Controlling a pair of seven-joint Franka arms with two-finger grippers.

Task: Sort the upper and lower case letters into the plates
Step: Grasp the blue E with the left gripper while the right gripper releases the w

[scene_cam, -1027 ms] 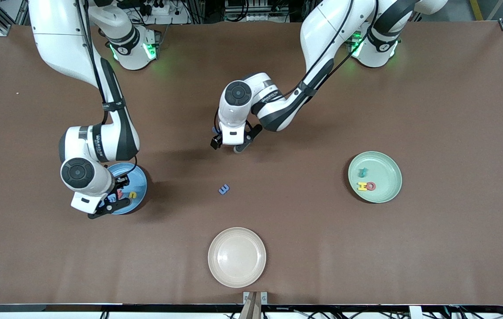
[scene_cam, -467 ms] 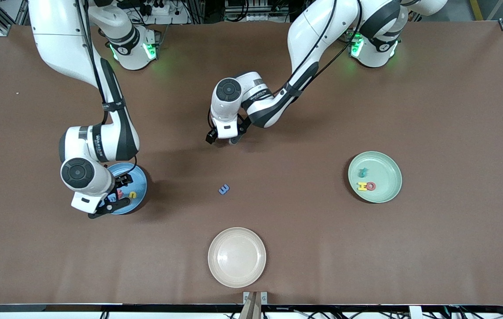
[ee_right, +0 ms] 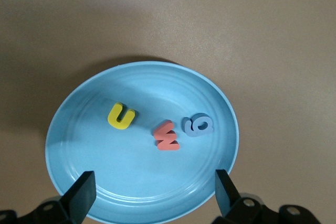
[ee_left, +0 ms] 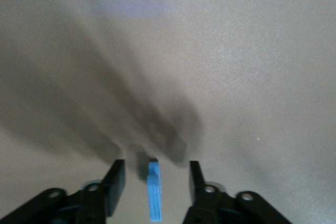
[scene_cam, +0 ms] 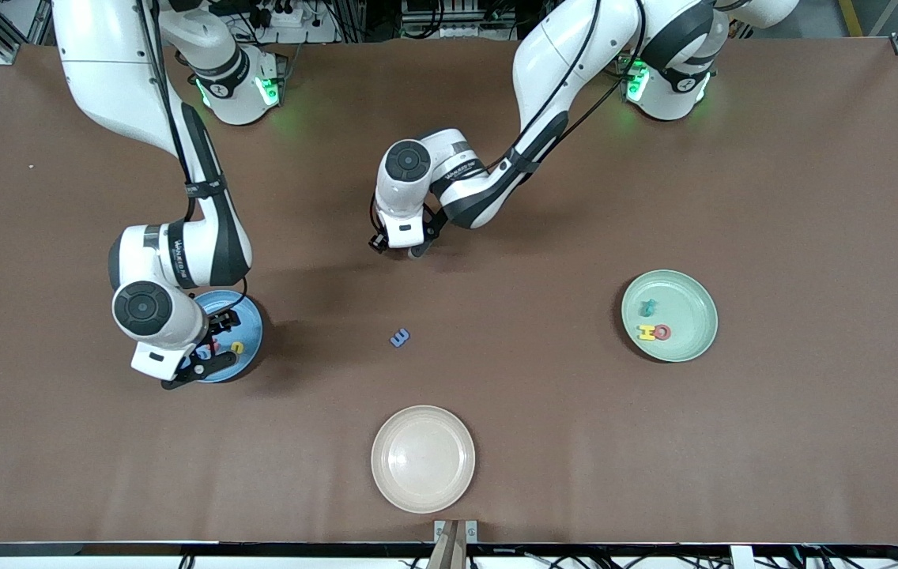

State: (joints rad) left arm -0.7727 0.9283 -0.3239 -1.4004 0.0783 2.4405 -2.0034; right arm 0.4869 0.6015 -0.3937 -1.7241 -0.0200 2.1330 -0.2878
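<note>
My left gripper (scene_cam: 395, 246) is down near the table's middle, open. In the left wrist view (ee_left: 156, 164) a blue letter (ee_left: 154, 192) stands on edge between its fingers with a gap on each side. My right gripper (scene_cam: 208, 348) hangs open and empty over the blue plate (scene_cam: 251, 320). That plate (ee_right: 84, 145) holds a yellow letter (ee_right: 121, 116), a red-pink letter (ee_right: 167, 136) and a blue letter (ee_right: 198, 125). The mint green plate (scene_cam: 690, 300) holds a teal letter (scene_cam: 647, 307), a yellow letter (scene_cam: 646, 333) and a red-pink letter (scene_cam: 662, 332). Another blue letter (scene_cam: 399, 338) lies loose on the table.
A cream-beige plate (scene_cam: 423, 458) sits empty near the front camera's edge of the brown table. The loose blue letter lies between it and my left gripper.
My left gripper moved toward the right arm's end and away from the front camera, then dropped lower. My right gripper shifted only slightly over the blue plate.
</note>
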